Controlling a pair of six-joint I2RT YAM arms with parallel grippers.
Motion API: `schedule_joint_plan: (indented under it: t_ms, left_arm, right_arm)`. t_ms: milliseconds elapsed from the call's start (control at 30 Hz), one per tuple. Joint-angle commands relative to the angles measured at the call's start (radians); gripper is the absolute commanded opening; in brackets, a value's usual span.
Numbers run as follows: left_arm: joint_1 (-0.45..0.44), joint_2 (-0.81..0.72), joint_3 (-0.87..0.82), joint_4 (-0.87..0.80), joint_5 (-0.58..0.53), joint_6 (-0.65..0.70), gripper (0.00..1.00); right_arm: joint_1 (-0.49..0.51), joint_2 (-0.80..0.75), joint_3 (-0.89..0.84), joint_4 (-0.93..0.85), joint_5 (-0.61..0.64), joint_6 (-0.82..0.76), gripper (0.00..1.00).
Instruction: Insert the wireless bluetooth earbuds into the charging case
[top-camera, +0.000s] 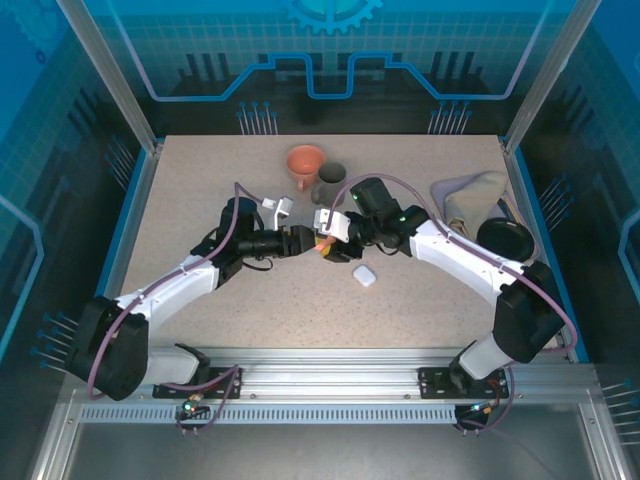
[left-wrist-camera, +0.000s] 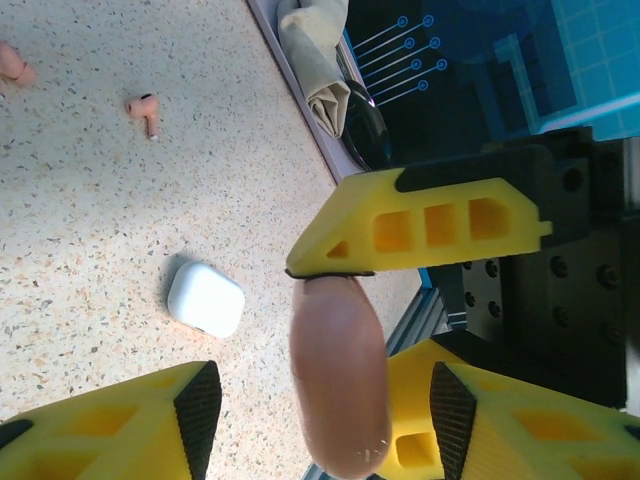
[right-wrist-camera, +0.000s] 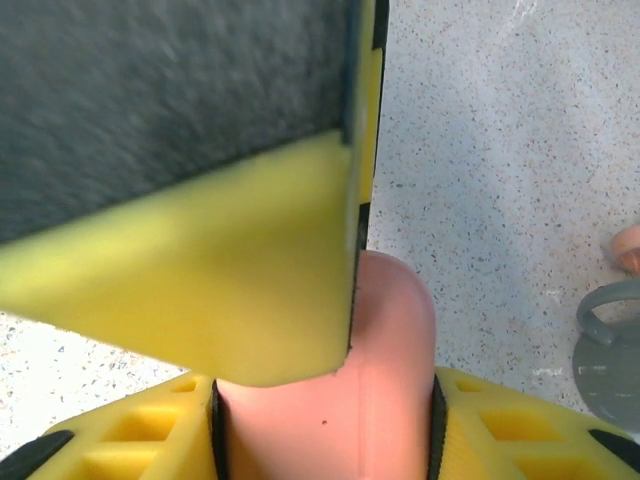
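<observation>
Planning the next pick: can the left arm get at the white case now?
Probably yes: the white case lies bare on the table beside it. But the left end effector stands open around the pink case held by the right end effector.

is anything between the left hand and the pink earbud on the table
Yes: the pink case, gripped by the right hand, sits between the fingers of the left hand, with the pink earbud beyond it.

White-shelled left arm (top-camera: 185, 283) and right arm (top-camera: 452, 250), black joints, purple cables (top-camera: 96, 352) looping along both; yellow hollow-celled fingers (left-wrist-camera: 430, 225), black pads (left-wrist-camera: 200, 410), dark wrist block dotted with screws (left-wrist-camera: 560, 268).
</observation>
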Motion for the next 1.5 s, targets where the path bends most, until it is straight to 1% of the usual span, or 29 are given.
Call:
schedule_joint_plan:
  t_ms: [0,133,300,467,633,700,833,1033,1200,1333,1467]
  left_arm:
    - [0.0,0.009,0.033,0.002,0.006,0.015,0.58]
    - [0.0,0.017,0.035,0.011,0.021,0.013,0.54]
    - [0.0,0.026,0.044,0.02,0.044,0.012,0.46]
    - [-0.002,0.037,0.05,0.021,0.057,0.011,0.42]
    - [-0.011,0.051,0.059,0.021,0.062,0.012,0.4]
    - [-0.014,0.056,0.062,0.017,0.063,0.015,0.37]
    - [-0.015,0.058,0.063,0.015,0.064,0.018,0.36]
    - [-0.017,0.056,0.069,0.004,0.065,0.025,0.28]
    - [-0.017,0.044,0.072,0.005,0.066,0.037,0.16]
    - [-0.017,0.017,0.075,-0.001,0.062,0.072,0.08]
    - [-0.018,-0.028,0.076,-0.015,0.039,0.145,0.02]
  right_arm:
    - [0.006,-0.025,-0.01,0.003,-0.039,0.004,0.48]
    - [0.007,-0.025,-0.007,0.007,-0.047,0.012,0.48]
    - [0.007,-0.013,0.003,0.005,-0.039,0.02,0.47]
    - [0.01,-0.001,0.013,0.009,-0.04,0.03,0.47]
    - [0.016,0.01,0.02,0.011,-0.027,0.034,0.47]
    - [0.016,0.011,0.021,0.011,-0.023,0.036,0.47]
    - [0.016,0.016,0.026,0.009,-0.011,0.039,0.47]
    - [0.016,0.025,0.035,0.004,0.005,0.049,0.46]
    - [0.015,0.022,0.035,0.001,0.005,0.06,0.48]
    - [0.003,0.004,0.029,0.001,-0.019,0.081,0.55]
    - [-0.015,-0.049,-0.001,0.02,-0.053,0.101,0.68]
